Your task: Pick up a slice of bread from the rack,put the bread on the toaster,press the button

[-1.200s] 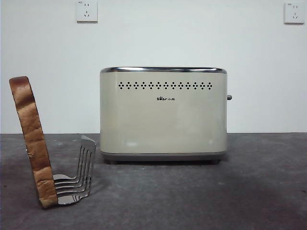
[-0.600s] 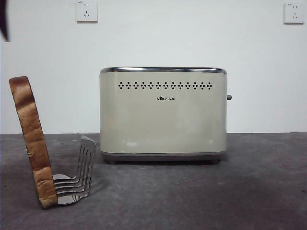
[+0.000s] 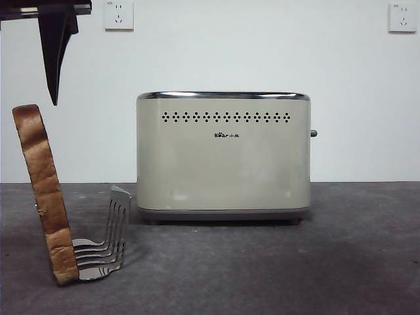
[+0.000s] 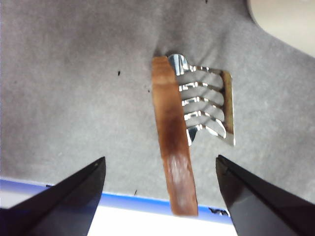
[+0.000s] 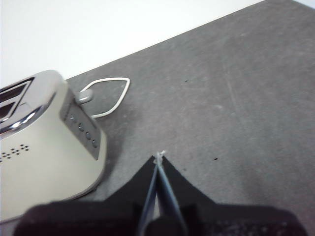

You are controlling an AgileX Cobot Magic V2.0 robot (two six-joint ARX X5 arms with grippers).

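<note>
The slice of bread (image 3: 44, 197) stands tilted at the left end of the rack (image 3: 105, 243), its brown crust facing out. My left gripper (image 3: 55, 92) hangs open just above the slice's top. In the left wrist view my left gripper (image 4: 160, 158) has its jaws wide apart, with the bread (image 4: 172, 132) and the rack (image 4: 209, 105) below, between them. The cream toaster (image 3: 223, 157) stands right of the rack, with the grey button (image 3: 314, 133) on its right end. My right gripper (image 5: 158, 160) is shut and empty, off the toaster's (image 5: 39, 142) button (image 5: 83, 97) end.
Two white wall sockets (image 3: 119, 14) (image 3: 402, 17) sit high on the back wall. A white cable loop (image 5: 110, 96) lies on the dark grey table behind the toaster. A blue and white strip (image 4: 123, 206) runs along the table's edge near the rack.
My left gripper has come down into the front view at the top left, from a sliver at the corner to a full dark jaw just above the bread. Nothing else moved.
</note>
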